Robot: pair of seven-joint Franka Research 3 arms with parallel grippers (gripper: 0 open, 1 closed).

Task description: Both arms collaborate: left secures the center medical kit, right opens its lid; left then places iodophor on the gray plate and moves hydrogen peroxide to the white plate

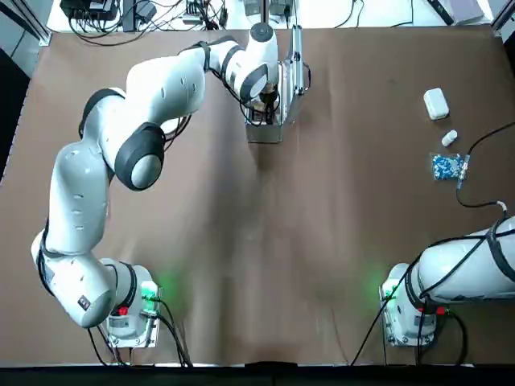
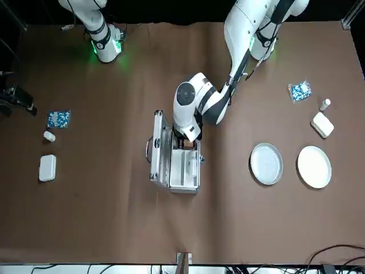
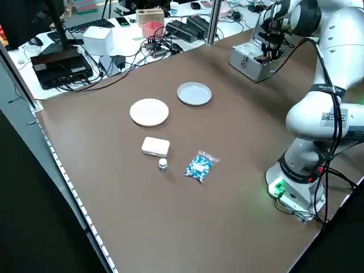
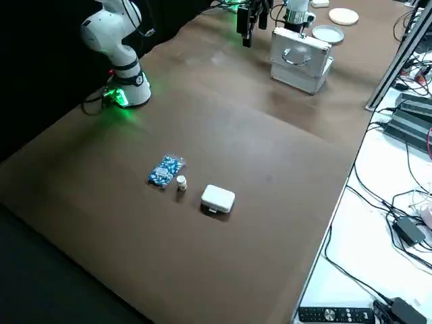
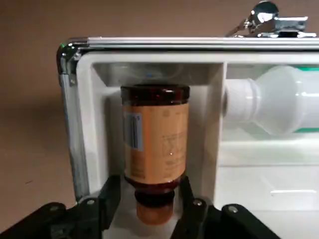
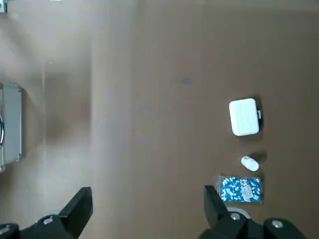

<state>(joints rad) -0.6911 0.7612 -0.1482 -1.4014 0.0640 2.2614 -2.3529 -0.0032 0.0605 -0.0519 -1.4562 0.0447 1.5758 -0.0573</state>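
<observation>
You are reaching your left end effector [image 5: 155, 211] into the open medical kit [image 2: 183, 168], fingers straddling the iodophor [image 5: 155, 149] in its compartment, not visibly clamped. Next, close, lift and carry it to the gray plate [image 2: 266, 164]. Your right end effector [image 6: 148, 209] is hanging spread wide.

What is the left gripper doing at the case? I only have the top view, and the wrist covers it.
Observer: In the left wrist view, the left gripper is at the cap end of the iodophor, which lies in its compartment of the case.
Operator: Is the hydrogen peroxide out?
Observer: No, the hydrogen peroxide lies in the neighbouring compartment.
Operator: Where are the plates?
Observer: The front view shows the gray plate and the white plate side by side on the robot's left of the case, with the gray one nearer to it and nothing on either.
</observation>
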